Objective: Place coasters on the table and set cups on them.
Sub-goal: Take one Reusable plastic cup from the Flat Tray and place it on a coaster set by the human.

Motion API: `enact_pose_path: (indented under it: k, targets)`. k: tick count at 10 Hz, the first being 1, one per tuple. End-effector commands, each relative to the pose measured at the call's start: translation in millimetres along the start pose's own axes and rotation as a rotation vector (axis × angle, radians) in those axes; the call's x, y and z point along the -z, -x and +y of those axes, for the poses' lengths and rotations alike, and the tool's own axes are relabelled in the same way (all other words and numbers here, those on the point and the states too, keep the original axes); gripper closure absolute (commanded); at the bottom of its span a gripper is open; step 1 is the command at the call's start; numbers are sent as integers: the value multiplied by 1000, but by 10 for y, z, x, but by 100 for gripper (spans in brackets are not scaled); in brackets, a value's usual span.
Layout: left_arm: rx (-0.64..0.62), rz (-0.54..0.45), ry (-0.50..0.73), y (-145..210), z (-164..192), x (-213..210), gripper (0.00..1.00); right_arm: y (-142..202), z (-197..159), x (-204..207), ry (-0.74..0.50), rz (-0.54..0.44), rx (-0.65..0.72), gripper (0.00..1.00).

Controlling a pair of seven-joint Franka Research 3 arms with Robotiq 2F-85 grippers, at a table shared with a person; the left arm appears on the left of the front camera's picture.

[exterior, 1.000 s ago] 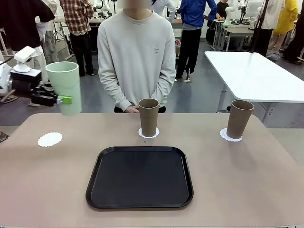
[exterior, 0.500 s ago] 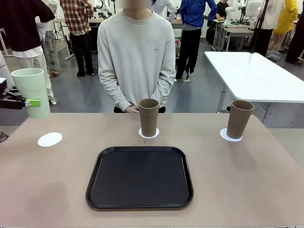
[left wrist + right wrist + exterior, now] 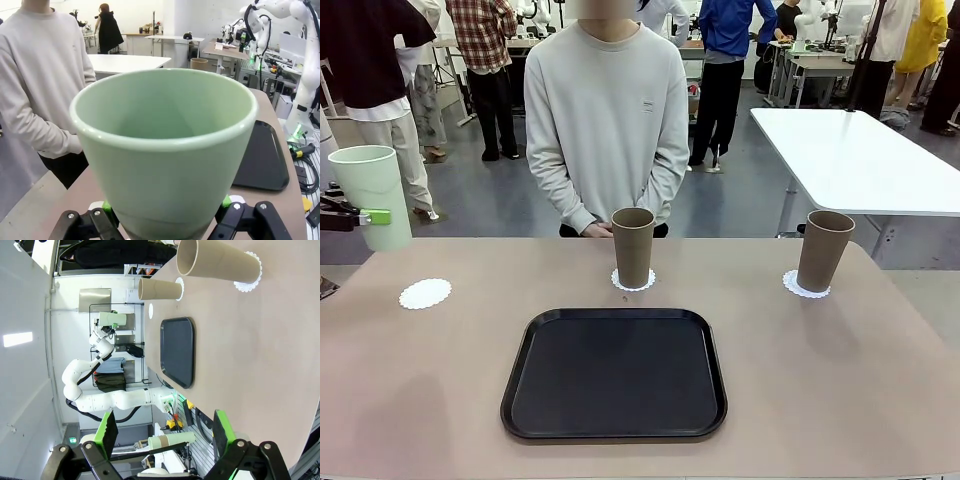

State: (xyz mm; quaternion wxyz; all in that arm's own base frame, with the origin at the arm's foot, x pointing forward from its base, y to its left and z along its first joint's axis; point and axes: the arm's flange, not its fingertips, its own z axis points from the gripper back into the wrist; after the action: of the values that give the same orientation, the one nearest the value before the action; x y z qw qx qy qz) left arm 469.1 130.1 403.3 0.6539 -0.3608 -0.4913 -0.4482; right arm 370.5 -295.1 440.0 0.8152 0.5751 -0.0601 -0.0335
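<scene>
Mint-green cup (image 3: 165, 150), judged light, rigid and smooth-walled, is gripped low on its tapered body by the left gripper (image 3: 167, 220), upright between the pads, while the right gripper (image 3: 162, 432) is held spread and empty.

White arm (image 3: 110, 400) w/ black gripper (image 3: 162, 432), green pads, silver screws; person (image 3: 607, 120) in grey sweatshirt.

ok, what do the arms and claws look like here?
Left arm: glossy white rounded segments, green status light at the base. Right claw: black linkage fingers with bright green pads, silver screws. Left claw: same black frame, green pads. Person: light grey sweatshirt sleeve.
</scene>
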Motion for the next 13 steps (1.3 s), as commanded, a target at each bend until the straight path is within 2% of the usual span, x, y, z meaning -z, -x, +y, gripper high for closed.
enact_pose_path:
  k: [1, 5, 6, 8, 11, 13]
  targets:
    - [-3, -7, 6, -7, -10, -8, 16, 1, 9, 5, 0, -1, 1, 0]
    - [-1, 0, 1, 5, -2, 2, 16, 1, 9, 5, 0, -1, 1, 0]
    - [45, -15, 31, 68, 147, 64, 16, 1, 9, 5, 0, -1, 1, 0]
    - [104, -23, 31, 302, 358, 128, 16, 1, 9, 5, 0, -1, 1, 0]
    - [113, 4, 16, 661, 535, 253, 16, 1, 9, 5, 0, -1, 1, 0]
    - [97, -24, 33, 911, 590, 364, 16, 1, 9, 5, 0, -1, 1, 0]
